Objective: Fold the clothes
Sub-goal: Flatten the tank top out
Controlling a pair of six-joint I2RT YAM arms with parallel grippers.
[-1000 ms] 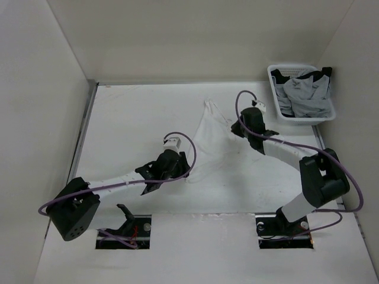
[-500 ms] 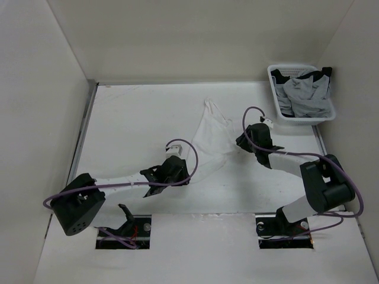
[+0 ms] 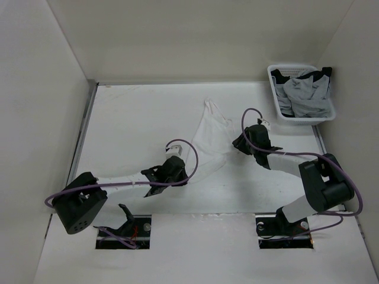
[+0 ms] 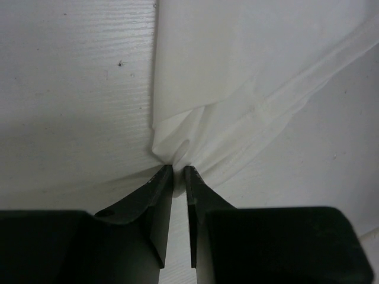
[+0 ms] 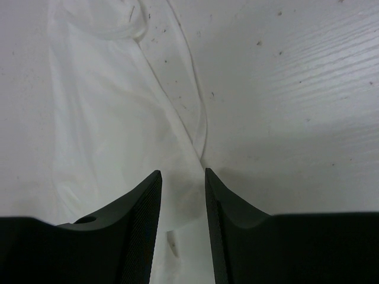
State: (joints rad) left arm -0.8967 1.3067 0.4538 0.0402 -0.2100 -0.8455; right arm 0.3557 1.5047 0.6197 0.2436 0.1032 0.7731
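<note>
The clothes [image 3: 210, 139], a thin white garment, lie in a long wrinkled strip down the middle of the white table. My left gripper [image 3: 185, 176] is at the strip's near left corner. In the left wrist view its jaws [image 4: 179, 168] are nearly together, and the fabric [image 4: 237, 77] puckers into the narrow gap at their tips. My right gripper [image 3: 236, 144] is low at the strip's right edge. Its jaws [image 5: 182, 173] stand apart over the fabric's edge [image 5: 100, 118], with nothing between them.
A white slatted basket [image 3: 273, 76] with grey and black garments [image 3: 305, 94] stands at the back right corner. White walls enclose the table on the left, back and right. A metal rail [image 3: 84, 130] runs along the left edge.
My right gripper opened, let go of the garment and dropped back beside its right edge. The fabric settled into a narrower strip. My left gripper slid to the near corner and its jaws closed in.
</note>
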